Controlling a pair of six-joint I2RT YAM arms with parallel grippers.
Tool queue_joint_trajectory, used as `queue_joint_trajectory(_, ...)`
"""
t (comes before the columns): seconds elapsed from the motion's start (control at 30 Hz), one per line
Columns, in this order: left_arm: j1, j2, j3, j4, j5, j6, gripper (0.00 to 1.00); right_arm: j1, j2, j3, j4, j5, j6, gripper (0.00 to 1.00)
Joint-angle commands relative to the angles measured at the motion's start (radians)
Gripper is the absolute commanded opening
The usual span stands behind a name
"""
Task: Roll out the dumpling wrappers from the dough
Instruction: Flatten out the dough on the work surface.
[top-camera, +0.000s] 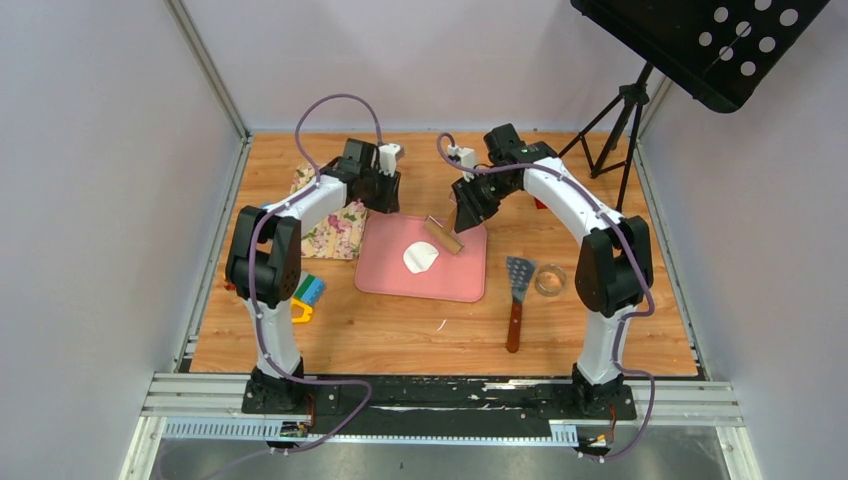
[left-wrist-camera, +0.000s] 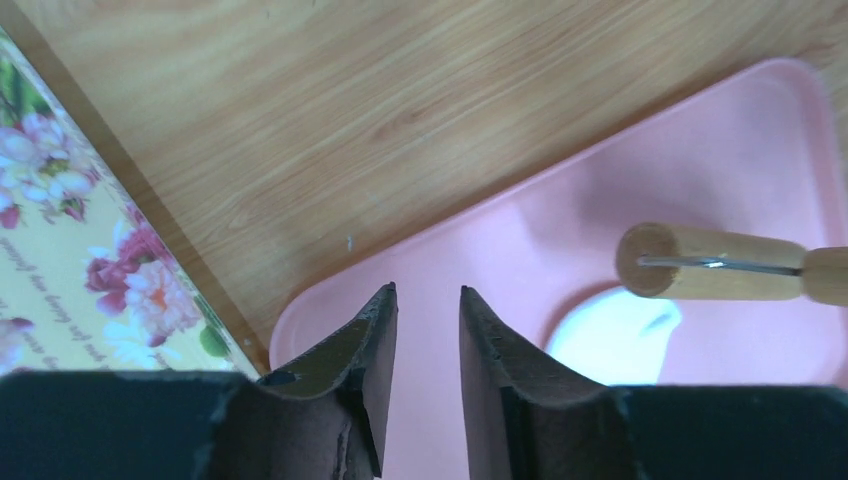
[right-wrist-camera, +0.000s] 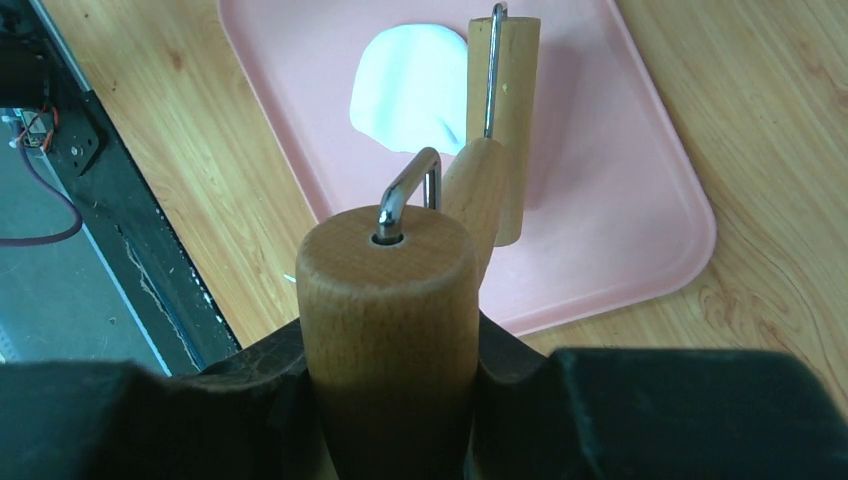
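Dough (top-camera: 420, 258) and roller (top-camera: 443, 237) on pink mat (top-camera: 460, 283).
From above, dough lies at 8 o'clock, just beside roller; right gripper (right-wrist-camera: 390, 390) clamps its wooden handle (right-wrist-camera: 385, 300); left gripper (left-wrist-camera: 428, 330), slightly parted, holds nothing.

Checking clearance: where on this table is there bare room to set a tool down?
The table is bare along its near edge, between the mat and the arm bases. The mat's near strip below the dough is free. Crowded: cloth and coloured items left, spatula and ring right, roller over the mat's far side.
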Motion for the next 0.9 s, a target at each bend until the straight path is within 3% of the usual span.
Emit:
queue_joint_trajectory(0.0,0.002,-0.098,0.052,-0.008,0.08,0.029,0.41,0.014,-0.088,0.064,0.012,-0.049,-0.024,0.0)
queue_joint_trajectory(0.17,0.002,-0.152,0.034,0.025,0.237,0.109,0.59,0.036,-0.099,0.066,-0.003,0.017,-0.039,0.0)
queue_joint_trajectory(0.3,0.002,-0.21,-0.02,0.12,0.428,0.138,0.69,0.037,-0.131,0.072,-0.016,-0.065,-0.061,0.0)
queue_joint_trajectory(0.53,0.0,-0.221,-0.015,0.121,0.721,0.192,0.69,0.037,-0.193,0.059,-0.041,-0.254,-0.095,0.0)
queue_joint_trajectory(0.87,-0.009,-0.241,-0.023,-0.029,0.928,0.354,0.6,0.018,-0.191,0.081,-0.074,-0.369,-0.111,0.0)
